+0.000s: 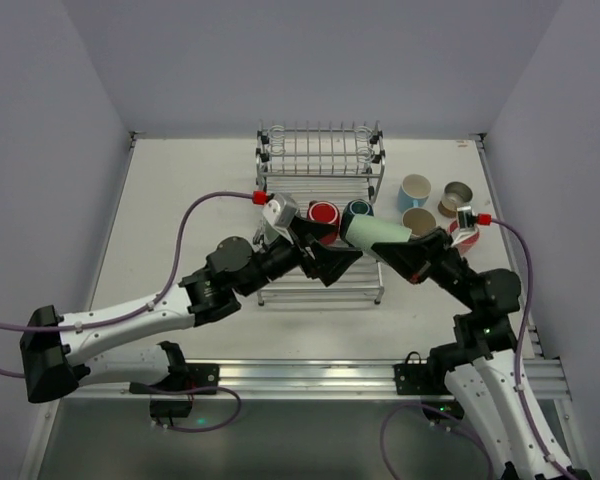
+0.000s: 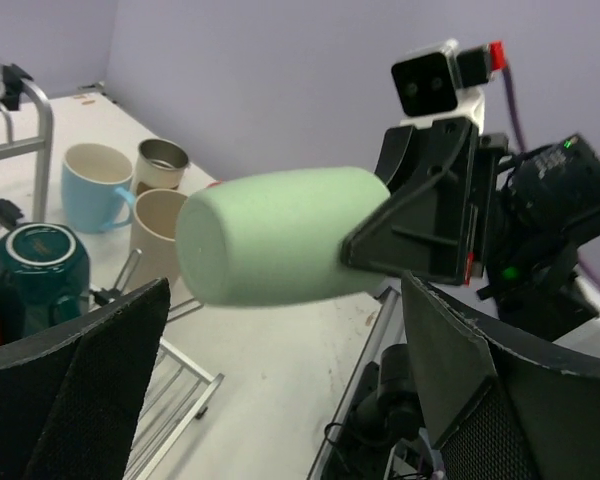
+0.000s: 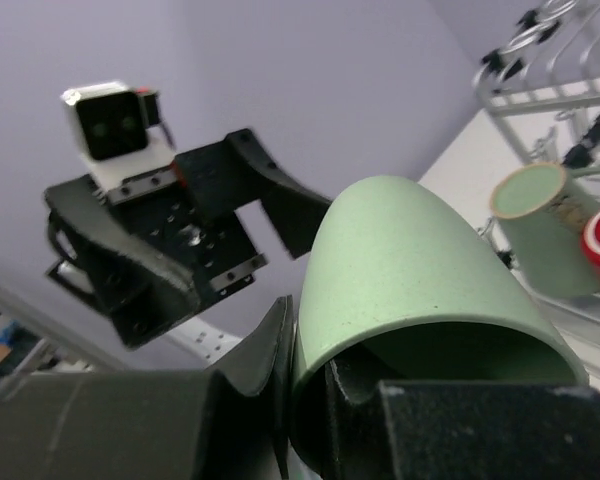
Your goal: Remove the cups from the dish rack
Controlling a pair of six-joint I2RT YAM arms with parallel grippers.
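Note:
My right gripper (image 1: 405, 248) is shut on the rim of the mint green cup (image 1: 375, 235), one finger inside and one outside (image 3: 310, 400), and holds it on its side in the air over the rack's right end. The cup (image 2: 280, 248) hangs between and beyond my left gripper's spread fingers (image 2: 70, 400). My left gripper (image 1: 330, 262) is open and empty over the dish rack's lower tray (image 1: 320, 292). A red cup (image 1: 323, 213) and a dark teal cup (image 1: 357, 210) sit in the rack. A sage green mug (image 3: 545, 230) also stands in the rack.
On the table right of the rack stand a light blue mug (image 1: 415, 188), a tan-brown cup (image 1: 418, 220) and a beige cup (image 1: 456, 195); a reddish cup (image 1: 462, 234) is partly hidden by my right wrist. The rack's upper shelf (image 1: 320, 150) stands at the back.

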